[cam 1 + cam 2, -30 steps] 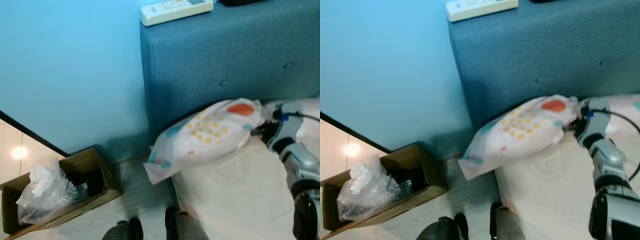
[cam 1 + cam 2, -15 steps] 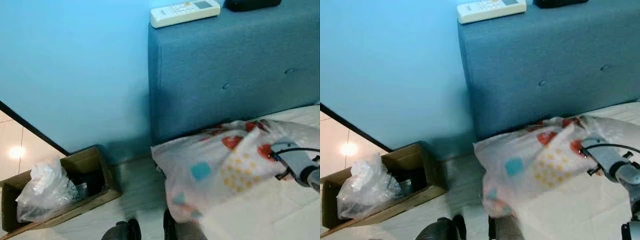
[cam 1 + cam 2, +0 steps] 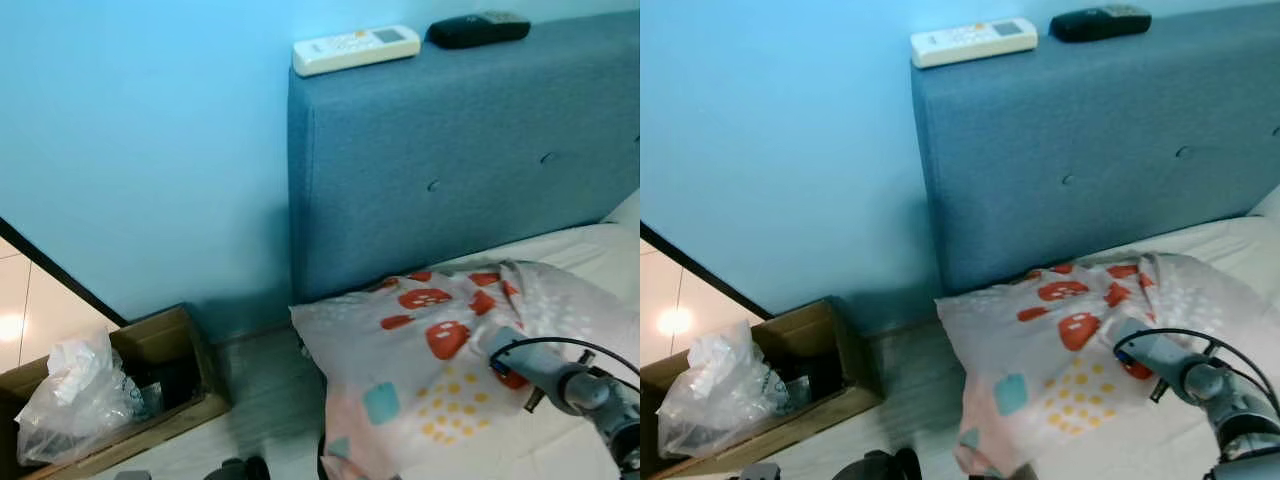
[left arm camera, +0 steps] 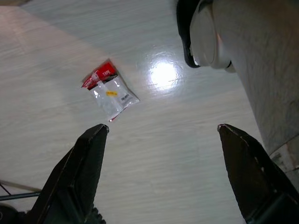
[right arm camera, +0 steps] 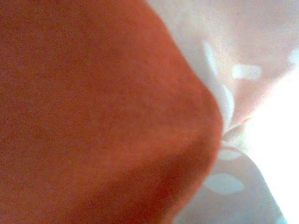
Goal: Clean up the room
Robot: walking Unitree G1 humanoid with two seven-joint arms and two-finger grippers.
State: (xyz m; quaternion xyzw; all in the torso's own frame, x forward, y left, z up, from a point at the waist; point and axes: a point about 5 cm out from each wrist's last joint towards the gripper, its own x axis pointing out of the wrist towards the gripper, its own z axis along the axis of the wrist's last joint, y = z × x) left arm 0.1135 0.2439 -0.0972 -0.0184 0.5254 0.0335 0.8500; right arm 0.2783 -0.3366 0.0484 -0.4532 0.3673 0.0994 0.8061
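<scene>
Patterned cloth, a pillow point(image 3: 450, 370), lies on the bed point(image 3: 590, 250) just below the headboard point(image 3: 460, 160), its long axis running along the headboard, one corner overhanging the bed's edge. The right end effector point(image 3: 500, 345) presses into it; its grip I cannot tell. The pillow seems nearly placed. A packet point(image 4: 108, 89) remains on the floor point(image 4: 154, 158) beneath the spread left end effector point(image 4: 161, 133).

Even, bright light fills the head views, slightly soft. Glare spots shine on the floor point(image 4: 164, 74). The right wrist view is blurred, overexposed at one edge.
</scene>
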